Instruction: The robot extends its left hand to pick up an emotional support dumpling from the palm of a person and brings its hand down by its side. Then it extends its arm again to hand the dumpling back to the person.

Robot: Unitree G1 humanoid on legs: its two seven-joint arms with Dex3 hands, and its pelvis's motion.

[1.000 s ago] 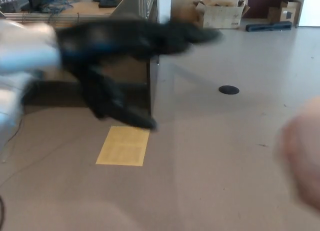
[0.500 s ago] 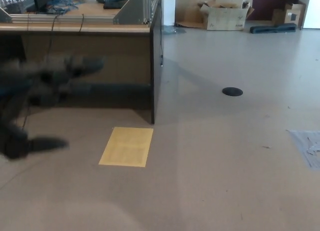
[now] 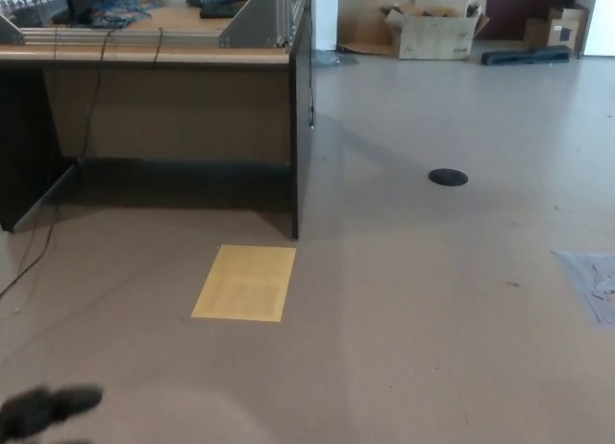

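Observation:
Only a blurred black part of my left hand (image 3: pixel 46 411) shows, low at the bottom left corner of the head view, high above the floor. Blur hides whether it holds anything. The dumpling does not show anywhere in the picture. No person's hand or palm appears. My right hand is out of the picture.
A wooden desk (image 3: pixel 173 55) with dark side panels stands at the upper left, cables hanging by it. A yellow sheet (image 3: pixel 245 283) lies on the floor before it. A black round disc (image 3: pixel 448 178) sits on the floor further right. Cardboard boxes (image 3: pixel 432 29) line the far wall.
My left arm has swung from stretched out across the picture down to the bottom left corner. The person's blurred hand at the right edge has gone from view.

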